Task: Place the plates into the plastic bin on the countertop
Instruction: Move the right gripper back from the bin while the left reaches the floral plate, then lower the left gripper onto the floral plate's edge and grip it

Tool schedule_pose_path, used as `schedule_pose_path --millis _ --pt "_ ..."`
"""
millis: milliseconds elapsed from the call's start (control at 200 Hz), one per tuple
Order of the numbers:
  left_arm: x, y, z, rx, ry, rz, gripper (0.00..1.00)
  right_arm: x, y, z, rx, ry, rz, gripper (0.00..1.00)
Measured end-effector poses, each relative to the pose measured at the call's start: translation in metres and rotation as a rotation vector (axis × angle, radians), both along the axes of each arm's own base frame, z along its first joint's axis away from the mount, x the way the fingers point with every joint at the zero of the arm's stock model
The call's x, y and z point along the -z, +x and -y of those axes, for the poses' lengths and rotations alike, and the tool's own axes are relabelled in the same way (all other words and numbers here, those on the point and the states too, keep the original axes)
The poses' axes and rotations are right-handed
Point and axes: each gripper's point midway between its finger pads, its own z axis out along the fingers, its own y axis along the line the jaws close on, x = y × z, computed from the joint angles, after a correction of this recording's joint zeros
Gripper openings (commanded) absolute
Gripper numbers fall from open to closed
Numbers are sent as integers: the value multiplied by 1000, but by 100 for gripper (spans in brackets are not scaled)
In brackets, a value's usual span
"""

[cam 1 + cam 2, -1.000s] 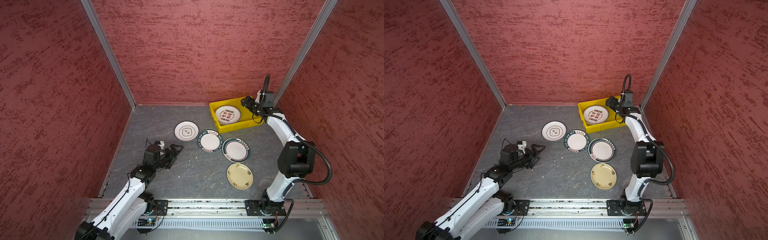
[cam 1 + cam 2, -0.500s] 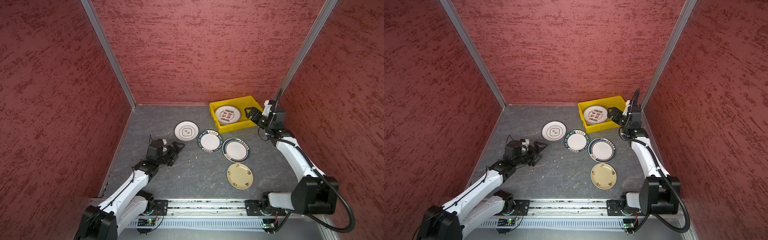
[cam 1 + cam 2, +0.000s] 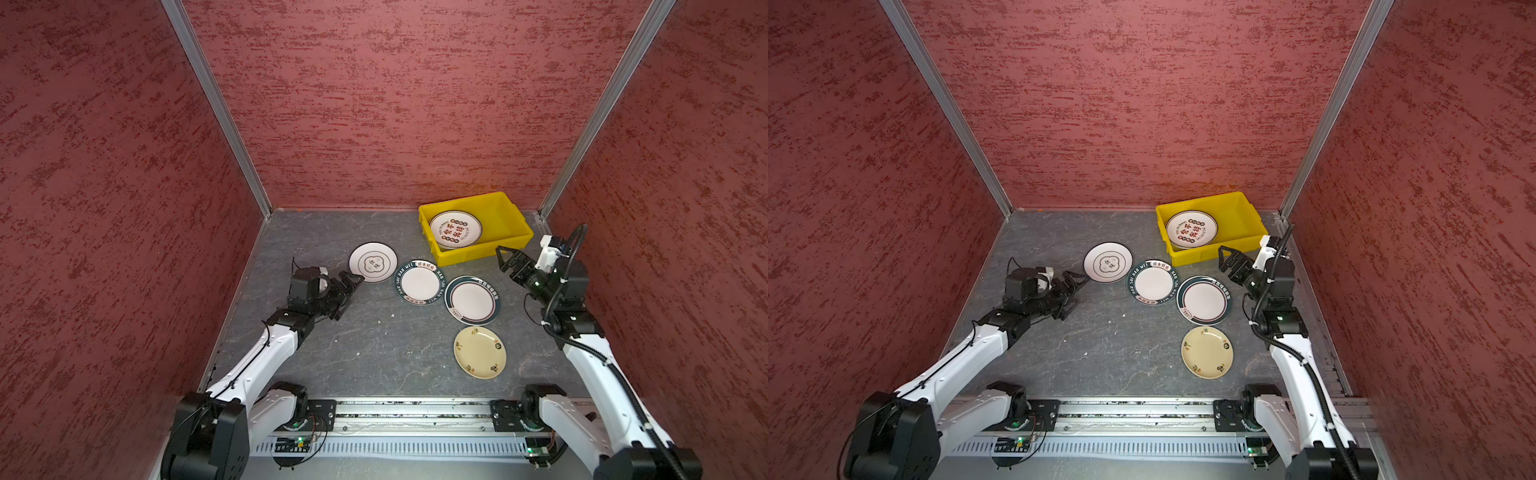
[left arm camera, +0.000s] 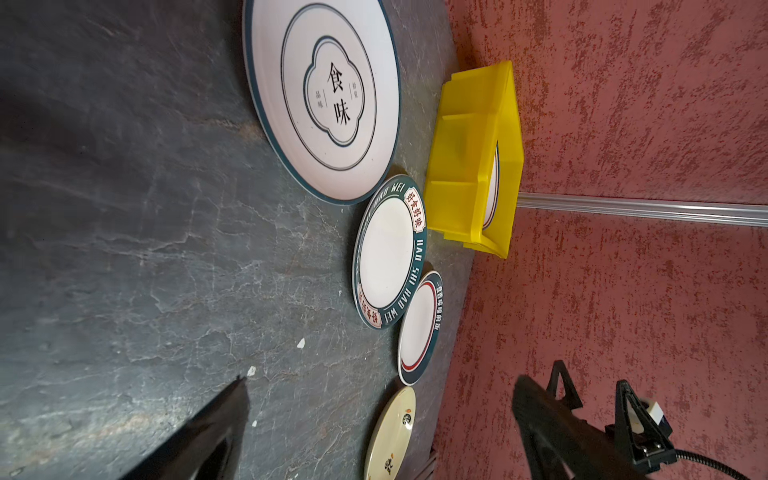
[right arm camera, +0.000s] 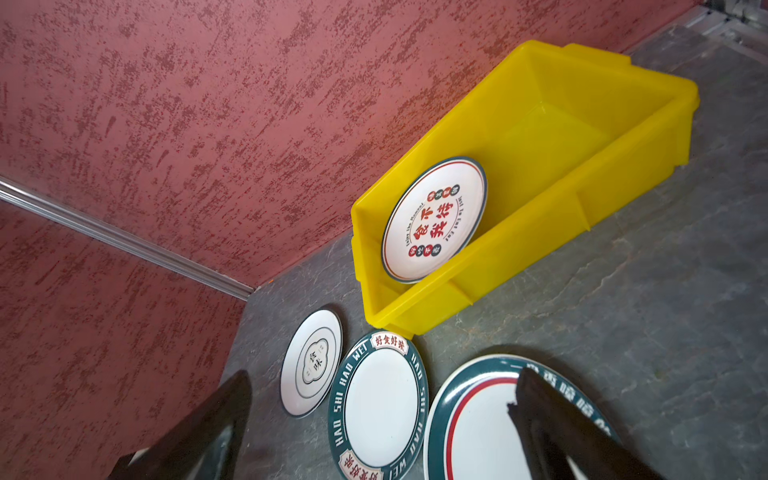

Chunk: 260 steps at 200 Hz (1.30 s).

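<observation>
The right gripper (image 3: pixel 505 259) has come back from over the plastic bin (image 3: pixel 478 253) and now hangs off the bin's near right corner. Its fingers (image 5: pixel 199 436) are spread wide with nothing between them. A red-print plate (image 3: pixel 455 229) sits inside the bin, so one delivery looks finished and this arm is free for the next plate. The green-rimmed plate with a red ring (image 3: pixel 472 300) lies closest below it.

The left gripper (image 3: pixel 349 293) has crept farther toward the white plate with a clover motif (image 3: pixel 372 263). Its fingers (image 4: pixel 208 432) are also wide apart and empty, with the upper tip just beside that plate's near left rim; I cannot tell whether it touches. That plate is probably its target.

The bin is bright yellow with low walls, and it stands in the far right corner of the table (image 3: pixel 374 345). The plate in it lies at the left end and seems tilted against the wall (not flat on the floor). The right half is bare.

Four plates remain on the table. The clover plate, a plate lettered HAO SHI HAO WEI (image 3: pixel 419 282) and the red-ringed plate form a rim-to-rim chain running left to right. A cream-yellow plate (image 3: pixel 480 352) lies right by the red-ringed one, nearer the rail.
</observation>
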Motion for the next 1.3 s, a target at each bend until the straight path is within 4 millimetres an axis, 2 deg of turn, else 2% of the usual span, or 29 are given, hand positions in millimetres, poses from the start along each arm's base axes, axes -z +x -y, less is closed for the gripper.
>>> schedule_pose_path --millis 90,210,281,496,626,832,962,1303 --pt "-2 8 -5 -9 14 8 100 10 -13 -4 -16 28 -5 99" --pt "2 18 -13 -19 35 2 90 15 -25 -11 -53 69 -3 99" --pt "10 24 -17 -22 40 -13 90 13 -31 -17 -84 96 3 99" --pt "26 35 -33 -47 57 -47 87 5 -39 -37 -206 163 17 99" --pt "29 53 -39 -50 48 -56 85 10 -42 -44 -246 186 5 99" --pt "52 75 -34 -21 -4 -120 81 15 -47 -45 -254 193 2 99" --pt "67 79 -30 -10 -18 -155 80 16 -48 -44 -243 188 0 99" --pt "90 94 -20 8 -32 -183 75 21 -51 -37 -197 167 -15 99"
